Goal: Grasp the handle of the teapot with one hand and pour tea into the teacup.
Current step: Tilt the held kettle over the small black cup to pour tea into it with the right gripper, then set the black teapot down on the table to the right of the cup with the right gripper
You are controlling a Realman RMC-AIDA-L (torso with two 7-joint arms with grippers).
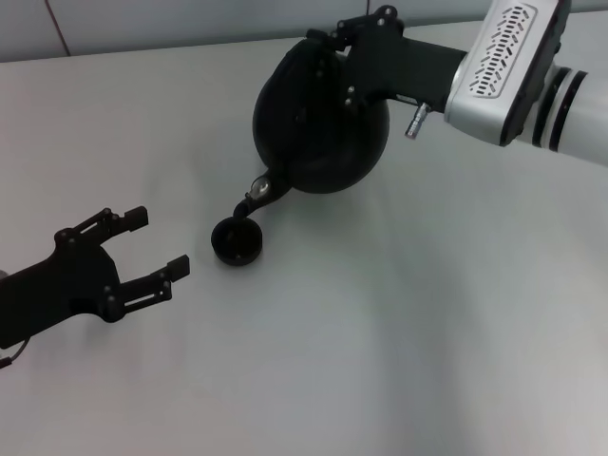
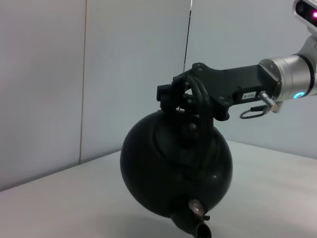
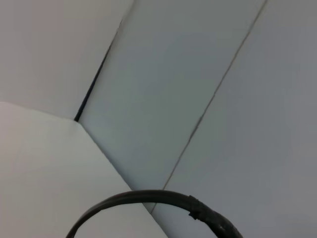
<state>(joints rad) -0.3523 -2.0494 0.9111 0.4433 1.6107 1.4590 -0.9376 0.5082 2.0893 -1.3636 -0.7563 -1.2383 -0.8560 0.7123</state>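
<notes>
Tea pouring is under way: the right hand is clamped on the thick black arched handle of the large round matte black teapot, holding the pot off the pale grey table. The pot hangs below that hand, tipped over so its short spout points down and away from the hand. Directly beneath the spout's mouth sits the small round black handleless teacup, resting on the table, very close to the spout; whether they touch I cannot tell. The left hand hovers low over the table well off to the side of the cup, its two black fingers spread apart and gripping nothing, pointing toward the cup.
</notes>
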